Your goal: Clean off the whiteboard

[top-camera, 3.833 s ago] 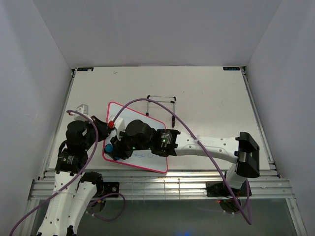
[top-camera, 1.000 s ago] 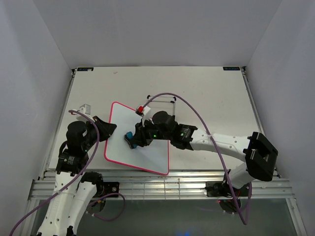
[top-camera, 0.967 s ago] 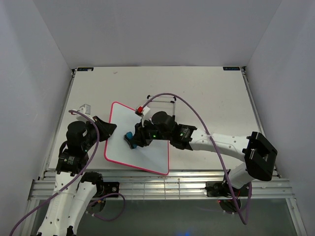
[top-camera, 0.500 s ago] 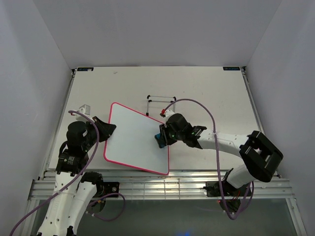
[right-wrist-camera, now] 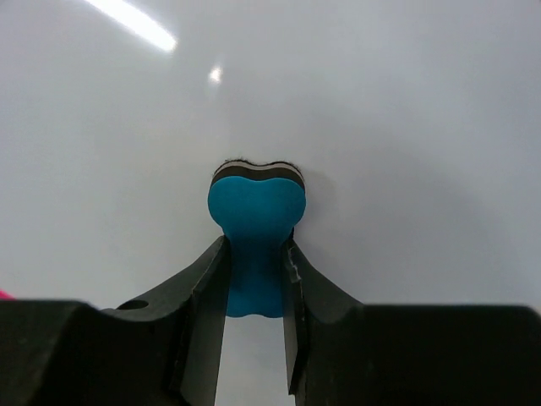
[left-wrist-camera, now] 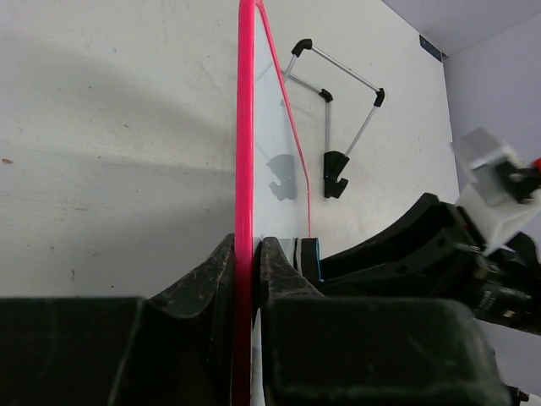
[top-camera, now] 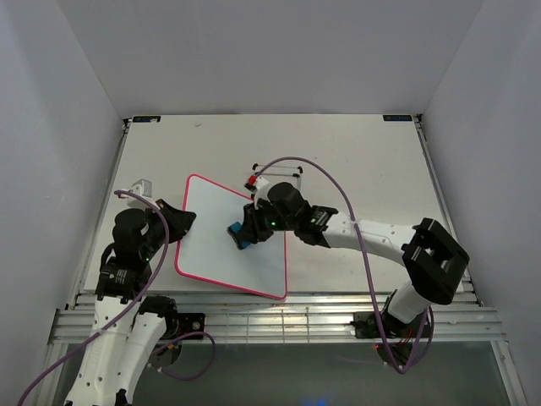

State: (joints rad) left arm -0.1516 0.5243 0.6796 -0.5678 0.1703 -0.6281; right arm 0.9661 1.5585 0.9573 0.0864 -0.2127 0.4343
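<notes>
You're mid-wipe, I judge: your left claw [left-wrist-camera: 247,254] pinches the rim of the whiteboard [top-camera: 211,249], left of centre on the desk [top-camera: 363,169], your right claw [right-wrist-camera: 255,254] pinches the blue eraser [right-wrist-camera: 257,207] against its middle; next, sweep any marks left.

Eraser [top-camera: 239,234] on whiteboard [top-camera: 210,241], wire stand [left-wrist-camera: 335,167] behind

Legible text, brands, numbers: none recorded. Left label [top-camera: 145,119] and right label [top-camera: 396,117], small and dark, at the far corners of the table [top-camera: 355,161], were too small to read.
</notes>
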